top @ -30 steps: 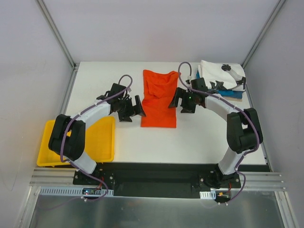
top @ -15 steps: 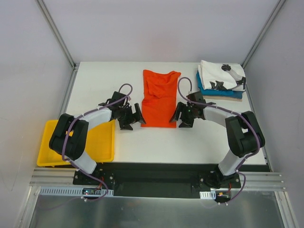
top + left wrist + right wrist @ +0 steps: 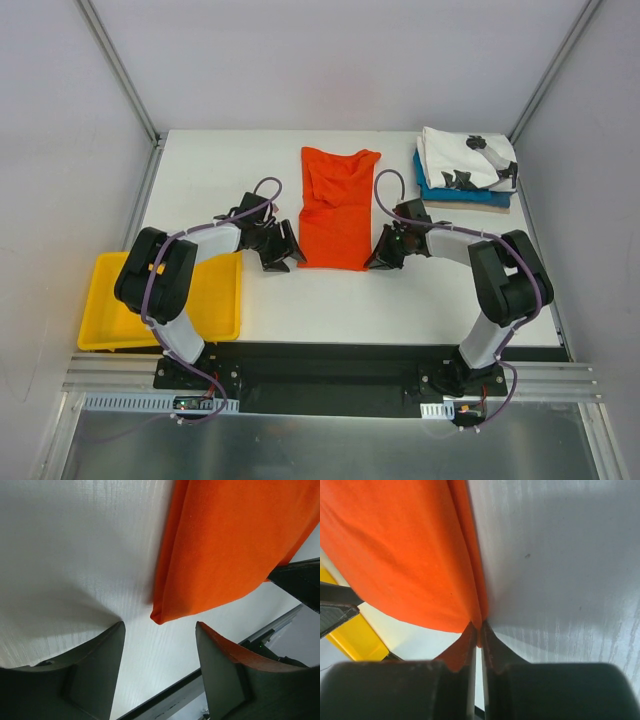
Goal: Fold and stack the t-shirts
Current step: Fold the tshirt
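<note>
Orange-red t-shirt [image 3: 336, 208] lies folded into a long strip near the middle of the white table [image 3: 200, 160], long axis running front to back, collar end rumpled at the far side. Near edge straight.

Left gripper [image 3: 283, 256] low at the table, just beside the strip's near-left corner. From the left wrist view its fingers [image 3: 95, 665] stand apart, the corner of the orange cloth [image 3: 220, 555] lying ahead of the gap and not between them; nothing grasped.

Right gripper [image 3: 382, 259] low at the near-right corner. The right wrist view shows its fingers [image 3: 465, 645] pressed nearly together with the orange edge [image 3: 410, 555] pinched at the tips. It looks like only a thin fold of cloth is caught, though the tips hide how much.

White t-shirt with black marks [image 3: 468, 158] sits folded at the far right of the table, stacked on top of the teal-blue t-shirt [image 3: 470, 197], whose edge shows along the near side of the pile. Both well apart from the orange one.

Yellow tray [image 3: 215, 300] at the near left, partly overhanging the table edge, behind the left arm.
</note>
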Robot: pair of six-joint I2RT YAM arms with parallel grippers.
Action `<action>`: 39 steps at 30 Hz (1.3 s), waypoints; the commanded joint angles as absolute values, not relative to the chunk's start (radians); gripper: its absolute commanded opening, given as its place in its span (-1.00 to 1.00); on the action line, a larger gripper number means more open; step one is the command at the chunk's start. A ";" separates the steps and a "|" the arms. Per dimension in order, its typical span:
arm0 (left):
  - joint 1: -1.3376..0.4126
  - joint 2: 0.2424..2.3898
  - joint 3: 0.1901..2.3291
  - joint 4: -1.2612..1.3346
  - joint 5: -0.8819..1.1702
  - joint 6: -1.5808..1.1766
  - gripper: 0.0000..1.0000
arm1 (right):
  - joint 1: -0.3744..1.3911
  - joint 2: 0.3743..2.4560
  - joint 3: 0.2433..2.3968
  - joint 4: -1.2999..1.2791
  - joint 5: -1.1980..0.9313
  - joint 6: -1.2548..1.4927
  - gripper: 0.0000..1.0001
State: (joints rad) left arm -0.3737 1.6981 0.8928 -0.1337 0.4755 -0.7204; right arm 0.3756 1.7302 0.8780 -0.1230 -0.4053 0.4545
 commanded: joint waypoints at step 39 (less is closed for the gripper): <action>-0.486 1.027 0.517 -0.372 0.532 -0.726 -1.00 | 0.652 1.111 0.618 -0.546 -0.492 0.344 -0.99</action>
